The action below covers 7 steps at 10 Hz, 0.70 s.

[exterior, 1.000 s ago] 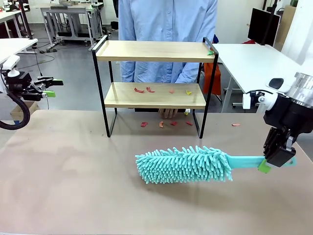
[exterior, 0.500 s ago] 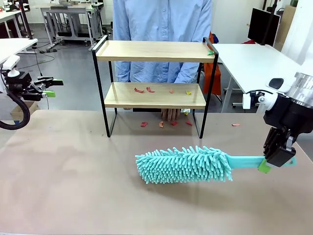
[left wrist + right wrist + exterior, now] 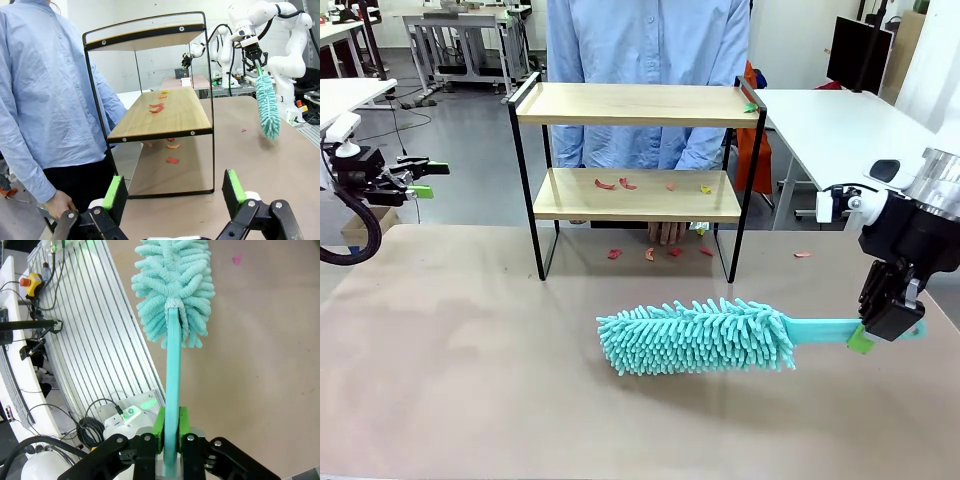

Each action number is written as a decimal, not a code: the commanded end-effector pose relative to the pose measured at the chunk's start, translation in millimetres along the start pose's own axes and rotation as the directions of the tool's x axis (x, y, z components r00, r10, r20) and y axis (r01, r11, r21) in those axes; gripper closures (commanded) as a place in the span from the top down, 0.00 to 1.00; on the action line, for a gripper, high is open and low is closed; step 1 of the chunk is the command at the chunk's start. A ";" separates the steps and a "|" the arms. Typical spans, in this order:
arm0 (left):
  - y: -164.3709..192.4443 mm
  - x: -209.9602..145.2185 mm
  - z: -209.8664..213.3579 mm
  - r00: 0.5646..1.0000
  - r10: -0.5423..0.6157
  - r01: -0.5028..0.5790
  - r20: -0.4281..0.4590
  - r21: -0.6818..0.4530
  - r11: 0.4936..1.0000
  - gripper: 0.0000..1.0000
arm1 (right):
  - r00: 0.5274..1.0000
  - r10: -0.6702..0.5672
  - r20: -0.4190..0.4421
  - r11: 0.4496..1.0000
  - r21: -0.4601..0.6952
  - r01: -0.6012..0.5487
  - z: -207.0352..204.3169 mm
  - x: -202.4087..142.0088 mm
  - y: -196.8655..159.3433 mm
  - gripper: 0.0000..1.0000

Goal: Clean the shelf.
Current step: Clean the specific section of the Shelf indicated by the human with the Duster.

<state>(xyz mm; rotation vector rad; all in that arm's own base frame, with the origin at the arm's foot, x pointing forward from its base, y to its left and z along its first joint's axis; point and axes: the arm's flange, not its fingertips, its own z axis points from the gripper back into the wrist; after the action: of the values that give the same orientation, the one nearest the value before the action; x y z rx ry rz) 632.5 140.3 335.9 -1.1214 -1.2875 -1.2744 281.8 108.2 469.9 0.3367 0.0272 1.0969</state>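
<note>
Over the last second neither arm has moved. The right gripper [image 3: 882, 322] stays clamped on the handle of the duster [image 3: 700, 336], whose fluffy head lies level, low over the table [image 3: 460, 380], in front of the shelf [image 3: 635, 104] and well short of it. The left gripper [image 3: 174, 191] holds nothing, its jaws wide, parked off to the left of the shelf. Only the person [image 3: 648, 60] behind the shelf has shifted a little to the left. So the sweeping looks not yet begun: scraps [image 3: 616, 184] lie on the lower board, a green scrap [image 3: 750, 107] sits at the top board's right end, and more lie on the table beneath.

Whether the duster head touches the table cannot be told. A hand [image 3: 666, 232] shows partly below the lower board, the rest hidden. The scraps are too small to identify. The left wrist view sees the top board from below, so its surface is hidden there
</note>
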 end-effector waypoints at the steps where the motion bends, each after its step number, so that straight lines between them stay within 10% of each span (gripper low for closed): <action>1: -0.8 1.4 0.2 1.000 -0.004 0.004 -0.007 -0.005 1.000 1.00 | 1.000 0.007 0.008 1.000 0.007 -0.007 -0.7 0.0 0.4 0.13; 5: -0.8 1.4 0.2 1.000 -0.004 0.004 -0.007 -0.005 1.000 1.00 | 1.000 0.000 0.000 1.000 0.000 0.000 0.0 0.0 0.0 0.13; 7: -0.8 1.4 0.2 1.000 -0.004 0.004 -0.007 -0.005 1.000 1.00 | 0.970 -0.183 0.160 0.982 -0.021 0.189 20.4 32.5 5.1 0.13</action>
<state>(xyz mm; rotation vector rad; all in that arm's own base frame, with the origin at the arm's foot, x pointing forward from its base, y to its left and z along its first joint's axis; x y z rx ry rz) 632.5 140.2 336.0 -1.1214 -1.2875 -1.2745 286.9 113.9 480.2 0.3662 -0.0241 1.0129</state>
